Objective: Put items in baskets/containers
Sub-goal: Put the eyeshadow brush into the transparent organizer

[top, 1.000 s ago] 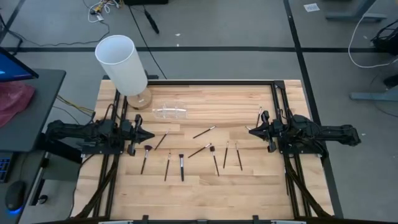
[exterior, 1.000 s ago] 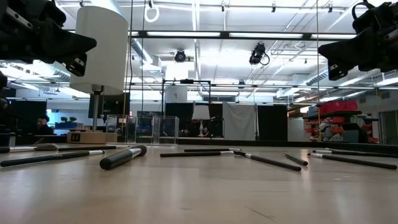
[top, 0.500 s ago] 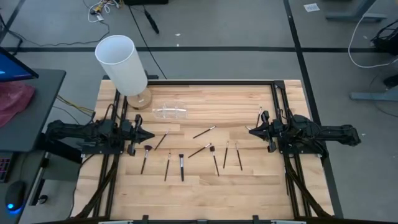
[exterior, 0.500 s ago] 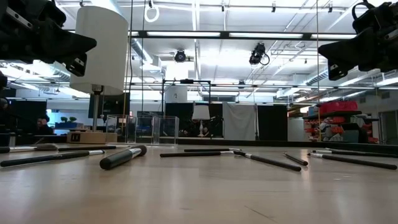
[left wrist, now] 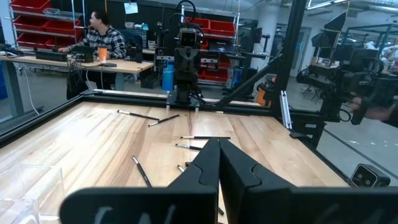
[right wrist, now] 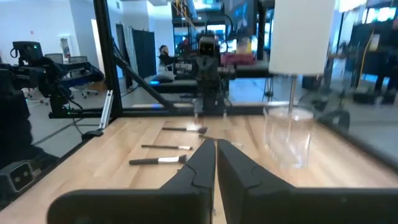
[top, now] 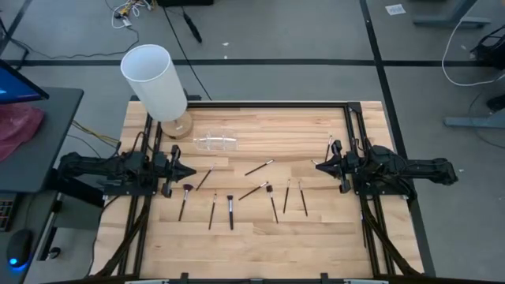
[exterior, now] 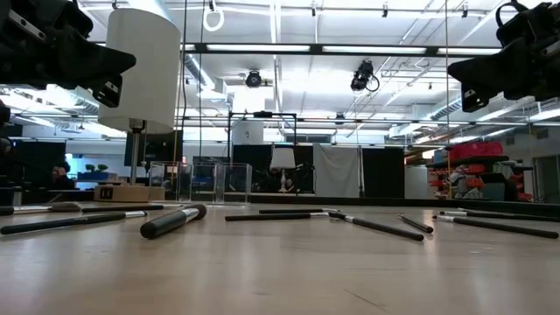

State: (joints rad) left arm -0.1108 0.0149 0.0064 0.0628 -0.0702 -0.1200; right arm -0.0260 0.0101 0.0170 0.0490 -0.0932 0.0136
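Along the wooden table's (top: 316, 237) left edge: left gripper (top: 180, 172), raised above the wood, pointing toward the centre. Seen from its wrist camera, fingers (left wrist: 205, 163) pressed together, clenched on nothing.

On the opposite edge: right gripper (top: 319, 166), likewise raised, facing the left one. Fingers (right wrist: 202, 163) also pinched closed, grasping nothing.

Between the two grippers: makeup brushes lying flat on the wood, all loose, none inside the holder. Nearest the left gripper: fluffy-headed brush (top: 184, 201), with a slanted brush (top: 204, 178) just beside it. Next along: thin brush (top: 212, 210) and thick dark-handled brush (top: 230, 211), roughly parallel. At mid-table: two angled brushes, one (top: 259, 167) farther back, one (top: 254, 191) nearer, the latter close to another brush (top: 272, 203). Toward the right gripper: pair of short brushes (top: 286, 195) (top: 303, 197), side by side but apart.

Toward the back of the table, on the left arm's half: clear plastic holder (top: 215, 142), low and hard to make out, apart from every brush. Just beside it: round wooden base (top: 180, 128) carrying a tall white cylinder (top: 155, 81).
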